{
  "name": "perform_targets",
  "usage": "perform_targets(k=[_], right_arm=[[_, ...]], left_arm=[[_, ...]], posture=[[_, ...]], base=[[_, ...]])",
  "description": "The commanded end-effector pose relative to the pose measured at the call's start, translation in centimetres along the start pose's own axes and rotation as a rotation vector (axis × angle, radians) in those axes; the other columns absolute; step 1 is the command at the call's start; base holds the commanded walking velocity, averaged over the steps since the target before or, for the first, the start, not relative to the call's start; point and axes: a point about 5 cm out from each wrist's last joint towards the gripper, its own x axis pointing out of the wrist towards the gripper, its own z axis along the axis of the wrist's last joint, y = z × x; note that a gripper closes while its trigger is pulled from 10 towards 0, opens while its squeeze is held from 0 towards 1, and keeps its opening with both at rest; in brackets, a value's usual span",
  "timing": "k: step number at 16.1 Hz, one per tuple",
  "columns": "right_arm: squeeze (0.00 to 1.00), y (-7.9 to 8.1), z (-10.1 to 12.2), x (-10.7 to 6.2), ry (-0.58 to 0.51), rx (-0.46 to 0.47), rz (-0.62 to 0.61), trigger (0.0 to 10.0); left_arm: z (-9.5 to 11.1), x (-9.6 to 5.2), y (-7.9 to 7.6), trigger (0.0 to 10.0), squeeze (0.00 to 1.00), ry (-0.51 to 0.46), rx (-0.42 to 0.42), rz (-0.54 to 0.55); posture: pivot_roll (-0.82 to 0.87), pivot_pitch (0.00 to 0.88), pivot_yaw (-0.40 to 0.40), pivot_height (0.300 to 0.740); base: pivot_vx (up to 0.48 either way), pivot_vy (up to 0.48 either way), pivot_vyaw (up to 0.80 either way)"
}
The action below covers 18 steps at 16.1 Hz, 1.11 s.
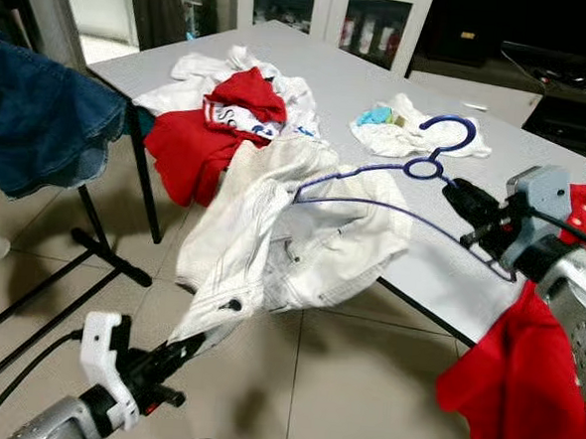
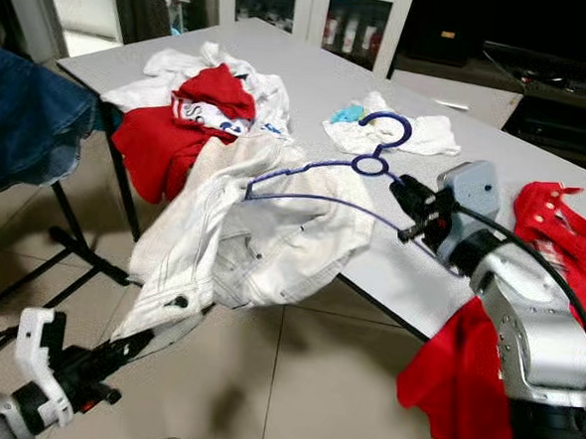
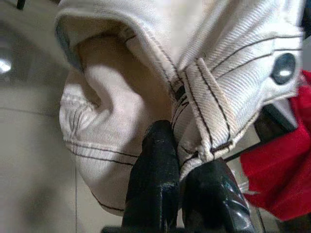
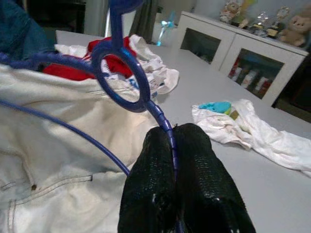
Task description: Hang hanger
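A blue wire hanger (image 1: 416,165) sits partly inside a white denim jacket (image 1: 273,218) that drapes over the grey table's (image 1: 536,145) front edge. My right gripper (image 1: 463,198) is shut on the hanger's shoulder just below its ring (image 4: 119,77), hook pointing up. Low at the left, my left gripper (image 1: 191,348) is shut on the jacket's hanging hem, near a dark button (image 3: 283,68), its fingers (image 3: 155,184) pinching the seam.
Red and white clothes (image 1: 230,111) are piled at the table's far left, a white cloth with a teal piece (image 1: 398,131) at the back. A red garment (image 1: 521,393) hangs by my right arm. Blue denim (image 1: 41,115) hangs on a black rack at left. Tiled floor below.
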Motion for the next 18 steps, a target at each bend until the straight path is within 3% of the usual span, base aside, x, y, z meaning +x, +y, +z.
perform_targets(k=[1,4,10,12,13,14,16,18], right_arm=[[0.0,-2.4,1.6,-0.8,-0.074,-0.014,-0.171,10.0],[0.0,-2.9,2.0,-0.7,-0.081,-0.022,-0.206,10.0],[0.0,-2.7,2.2,-0.6,-0.086,-0.019,-0.198,10.0],[0.0,-1.0,1.0,-0.8,-0.013,-0.019,-0.04,10.0],[0.0,0.9,-0.1,-1.8,0.062,-0.078,0.159,10.0],[0.0,1.9,-0.6,-2.7,0.097,-0.095,0.275,10.0],[0.0,3.0,-1.1,-4.7,0.142,-0.104,0.444,10.0],[0.0,2.6,-1.1,-6.0,0.187,-0.146,0.519,10.0]], left_arm=[[-2.1,-1.3,1.6,10.0,0.0,0.089,-0.028,0.1],[-3.9,-1.5,1.8,10.0,0.0,0.122,-0.067,0.098],[-7.9,-3.6,3.8,10.0,0.0,0.248,-0.073,0.184],[-8.6,-4.0,4.2,10.0,0.0,0.25,-0.079,0.21],[-8.5,-3.8,4.2,10.0,0.0,0.237,-0.072,0.207],[-8.2,-3.6,4.2,10.0,0.0,0.225,-0.064,0.204],[-7.2,-2.9,4.4,10.0,0.0,0.185,-0.037,0.194],[-6.0,-2.1,4.5,10.0,0.0,0.141,-0.01,0.178]], posture=[[0.08,0.0,-0.053,0.74],[0.08,0.0,-0.057,0.74],[0.07,0.0,-0.054,0.74],[0.07,0.0,-0.052,0.74],[0.07,0.0,-0.051,0.74],[0.07,0.0,-0.051,0.74],[0.07,0.0,-0.052,0.74],[0.06,0.0,-0.049,0.74]], base=[[0.0,0.0,0.0],[0.0,0.0,0.0],[0.0,0.0,0.0],[0.0,0.0,0.0],[0.0,0.0,0.0],[0.0,0.0,0.0],[0.0,0.0,0.0],[0.0,0.0,0.0]])
